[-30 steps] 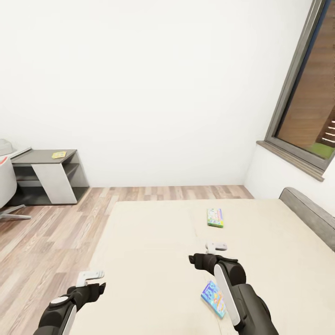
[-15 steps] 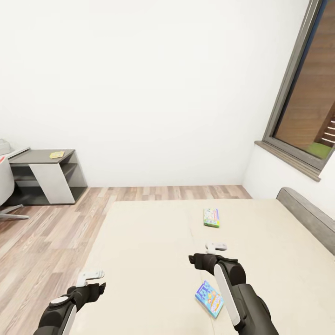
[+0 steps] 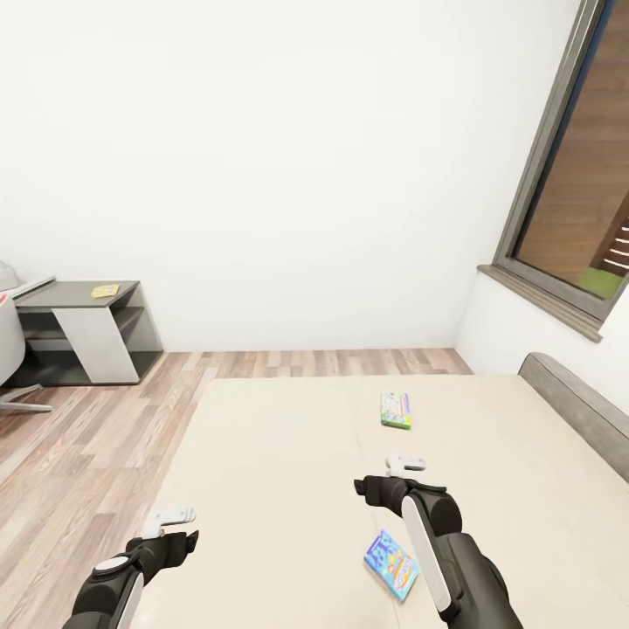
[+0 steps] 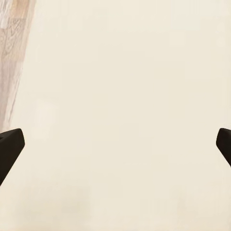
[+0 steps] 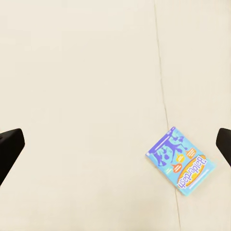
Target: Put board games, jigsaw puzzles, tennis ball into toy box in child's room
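Two board games lie on the beige bed (image 3: pixel 279 454). The green-edged pale blue one (image 3: pixel 396 409) lies toward the far side. The blue-purple one (image 3: pixel 390 565) (image 5: pixel 181 161) lies closer, beside my right forearm. My right gripper (image 3: pixel 407 460) (image 5: pixel 115 144) hovers open over the mattress between them, holding nothing. At the bed's left edge, my left gripper (image 3: pixel 171 517) (image 4: pixel 115 144) is open over bare mattress. One jigsaw puzzle (image 3: pixel 106 290) rests on the table's dark cabinet part (image 3: pixel 83 332) at far left. The toy box and tennis ball are out of view.
Wood-plank floor (image 3: pixel 96 437) runs between the bed and the desk. A white chair (image 3: pixel 9 349) stands at the left edge. The grey headboard (image 3: pixel 577 411) is at right under a dark-framed window (image 3: pixel 568 192). White walls stand behind.
The whole view has shifted a little, so the bed's things sit slightly further left. More of the blue-purple game shows beside my right forearm. Both grippers stay open.
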Robot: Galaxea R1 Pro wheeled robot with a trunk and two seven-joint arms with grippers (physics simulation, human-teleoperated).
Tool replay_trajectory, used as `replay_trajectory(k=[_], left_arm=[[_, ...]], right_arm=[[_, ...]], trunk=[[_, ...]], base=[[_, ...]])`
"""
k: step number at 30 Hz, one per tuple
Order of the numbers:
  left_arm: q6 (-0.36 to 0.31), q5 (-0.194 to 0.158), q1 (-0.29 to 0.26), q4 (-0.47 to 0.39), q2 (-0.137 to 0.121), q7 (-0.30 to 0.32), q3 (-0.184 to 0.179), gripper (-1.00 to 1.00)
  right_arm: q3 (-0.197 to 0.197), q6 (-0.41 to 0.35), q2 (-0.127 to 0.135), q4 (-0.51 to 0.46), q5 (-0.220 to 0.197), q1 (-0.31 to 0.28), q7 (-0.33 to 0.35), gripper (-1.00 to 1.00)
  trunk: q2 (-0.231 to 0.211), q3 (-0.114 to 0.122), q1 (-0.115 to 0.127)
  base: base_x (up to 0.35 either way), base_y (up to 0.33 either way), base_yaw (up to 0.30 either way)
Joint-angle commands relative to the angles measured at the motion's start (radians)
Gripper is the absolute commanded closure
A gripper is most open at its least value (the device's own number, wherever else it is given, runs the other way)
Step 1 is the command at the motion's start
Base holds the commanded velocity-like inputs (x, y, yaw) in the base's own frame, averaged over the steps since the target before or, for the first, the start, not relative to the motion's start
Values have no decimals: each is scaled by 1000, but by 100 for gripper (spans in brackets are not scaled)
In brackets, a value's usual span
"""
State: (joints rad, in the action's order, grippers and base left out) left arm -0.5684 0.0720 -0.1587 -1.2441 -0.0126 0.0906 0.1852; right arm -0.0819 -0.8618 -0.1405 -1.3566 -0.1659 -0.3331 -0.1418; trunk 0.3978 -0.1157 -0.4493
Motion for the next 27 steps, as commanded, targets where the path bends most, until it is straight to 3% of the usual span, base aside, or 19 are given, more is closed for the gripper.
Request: replay_trajectory(k=[1,27], left_arm=[[-5,8,-1,-1,0,9,2,-100],[-4,8,-1,-1,0,9,2,-100]], right_arm=[[-1,-3,0,-1,-11,-1,-10,-100],[-1,-3,0,-1,-11,-1,-10,-100]], trunk=[[2,-2,-1],[2,-2,-1]], base=[[23,-23,0],[3,-22,0]])
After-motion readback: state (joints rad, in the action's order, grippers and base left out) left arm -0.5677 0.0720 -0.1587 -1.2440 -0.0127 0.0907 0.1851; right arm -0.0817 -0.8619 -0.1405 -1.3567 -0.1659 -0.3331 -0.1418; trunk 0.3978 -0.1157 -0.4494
